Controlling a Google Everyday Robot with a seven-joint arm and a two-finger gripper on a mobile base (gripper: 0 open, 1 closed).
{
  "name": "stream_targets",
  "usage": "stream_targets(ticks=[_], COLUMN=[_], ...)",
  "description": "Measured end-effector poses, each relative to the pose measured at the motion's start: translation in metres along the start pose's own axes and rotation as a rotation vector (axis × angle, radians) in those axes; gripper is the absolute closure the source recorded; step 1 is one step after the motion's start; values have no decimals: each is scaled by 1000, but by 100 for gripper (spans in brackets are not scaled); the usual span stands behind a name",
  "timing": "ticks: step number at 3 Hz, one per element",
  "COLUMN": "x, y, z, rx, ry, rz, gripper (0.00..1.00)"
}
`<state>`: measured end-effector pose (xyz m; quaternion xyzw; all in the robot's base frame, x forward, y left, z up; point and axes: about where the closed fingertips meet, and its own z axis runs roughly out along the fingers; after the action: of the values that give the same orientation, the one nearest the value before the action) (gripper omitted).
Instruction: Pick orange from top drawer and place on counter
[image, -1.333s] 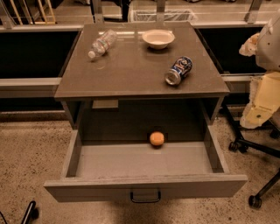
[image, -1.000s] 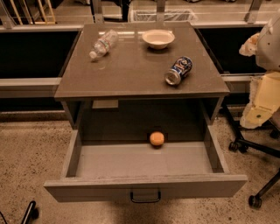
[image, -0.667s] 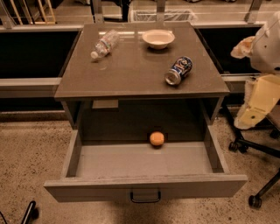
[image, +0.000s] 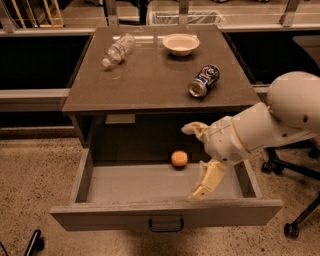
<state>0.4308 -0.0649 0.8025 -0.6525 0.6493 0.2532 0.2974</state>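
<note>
Toward the back of the open top drawer (image: 100, 215) sits the orange (image: 179, 158). Just right of the orange, the pincer (image: 190, 162) is spread wide and holds nothing. Likely best: move left and straddle the fruit's middle. Beyond the orange is the glossy grey worktop (image: 150, 75), with speckled floor (image: 40, 170) around.

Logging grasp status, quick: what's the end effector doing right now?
End effector: open, holding nothing, over the pulled-out top drawer, just right of the orange.
</note>
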Motion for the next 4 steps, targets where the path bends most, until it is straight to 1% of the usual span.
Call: stream_targets(ticks=[1,2,3,4], x=[-5,22,68,109], y=[-1,-13,-28,-49], z=[-6,17,25,34], rx=[5,38,154,265], ry=[12,56,78,117], rz=[-2,75,149,204], gripper=[0,0,0,0])
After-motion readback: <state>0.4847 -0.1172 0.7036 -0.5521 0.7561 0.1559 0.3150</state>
